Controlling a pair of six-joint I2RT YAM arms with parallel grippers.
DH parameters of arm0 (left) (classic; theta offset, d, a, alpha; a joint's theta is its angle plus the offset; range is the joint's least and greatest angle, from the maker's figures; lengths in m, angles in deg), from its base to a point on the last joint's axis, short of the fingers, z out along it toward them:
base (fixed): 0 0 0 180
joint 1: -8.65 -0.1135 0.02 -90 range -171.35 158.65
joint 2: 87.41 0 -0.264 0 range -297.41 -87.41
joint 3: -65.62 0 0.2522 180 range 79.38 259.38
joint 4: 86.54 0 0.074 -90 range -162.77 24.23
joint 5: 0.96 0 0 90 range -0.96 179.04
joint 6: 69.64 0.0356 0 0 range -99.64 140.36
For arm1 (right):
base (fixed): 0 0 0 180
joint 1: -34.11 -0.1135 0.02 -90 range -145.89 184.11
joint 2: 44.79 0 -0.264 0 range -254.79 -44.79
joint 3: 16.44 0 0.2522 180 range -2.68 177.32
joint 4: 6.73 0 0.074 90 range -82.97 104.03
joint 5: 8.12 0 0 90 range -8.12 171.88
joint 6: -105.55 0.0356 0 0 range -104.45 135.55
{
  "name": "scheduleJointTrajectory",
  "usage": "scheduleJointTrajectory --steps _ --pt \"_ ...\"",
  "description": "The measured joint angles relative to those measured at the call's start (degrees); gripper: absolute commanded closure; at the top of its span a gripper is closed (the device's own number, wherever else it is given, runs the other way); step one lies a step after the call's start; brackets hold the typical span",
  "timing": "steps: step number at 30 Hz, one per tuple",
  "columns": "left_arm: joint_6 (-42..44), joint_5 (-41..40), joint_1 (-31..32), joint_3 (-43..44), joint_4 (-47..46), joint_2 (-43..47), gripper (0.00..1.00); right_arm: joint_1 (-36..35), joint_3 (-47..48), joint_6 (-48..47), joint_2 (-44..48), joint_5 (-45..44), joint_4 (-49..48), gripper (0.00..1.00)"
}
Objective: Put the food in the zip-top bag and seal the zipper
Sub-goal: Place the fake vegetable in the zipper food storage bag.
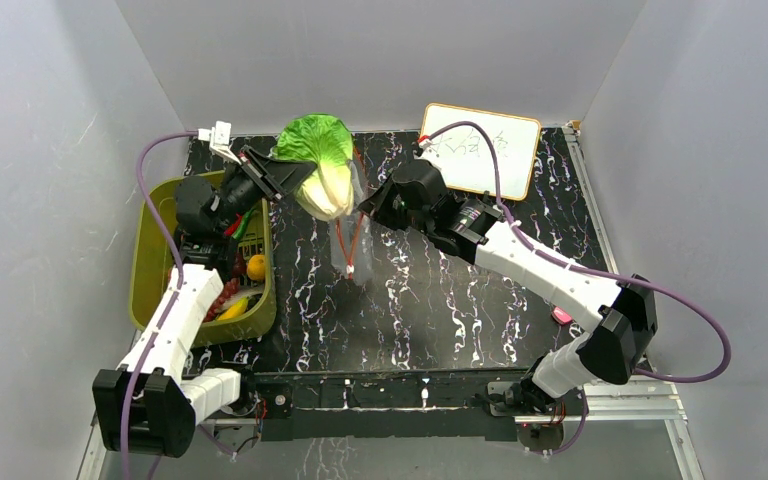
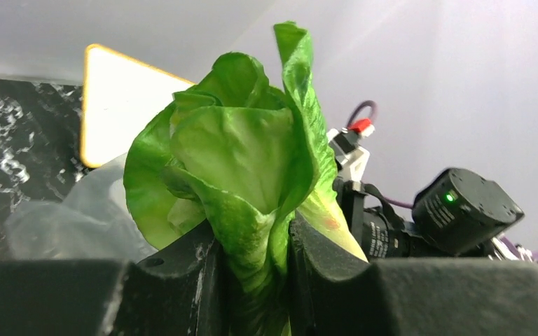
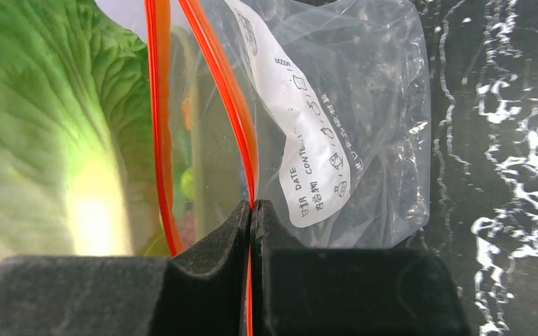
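The left gripper (image 2: 256,245) grips the green leaves of the cabbage (image 1: 322,165) and holds it in the air, just beside the open mouth of the zip-top bag (image 3: 364,105). The right gripper (image 3: 252,210) is pinched tight on 1 side of the red-orange zipper (image 3: 235,105), and the bag hangs from it over the black marble table (image 1: 440,300). An orange (image 1: 256,266) lies in the olive basket (image 1: 150,270).

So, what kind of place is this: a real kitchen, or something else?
Probably a robot test booth, not a kitchen: plain grey walls box in a marbled table, two arms are bolted at its near edge, and a whiteboard lies at the back.
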Motion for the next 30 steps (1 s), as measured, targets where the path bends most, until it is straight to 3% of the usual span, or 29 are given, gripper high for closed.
scheduleJointTrajectory --steps 5,11,22,30 --pt "-0.5 -0.1 3.3 -1.9 -11.0 -0.4 0.85 0.0 0.0 2.7 0.0 2.6 -2.7 1.0" --pt "8.6 -3.9 7.1 -4.0 -15.3 -0.3 0.87 0.0 0.0 4.8 0.0 4.9 -3.8 1.0" --pt "27.4 -11.9 11.6 -8.8 -11.5 4.3 0.92 0.2 -3.0 5.0 0.4 5.5 -3.9 1.0" --pt "34.1 -15.8 11.9 -9.3 -8.7 5.2 0.93 0.2 -3.6 5.4 1.7 5.1 -5.1 1.0"
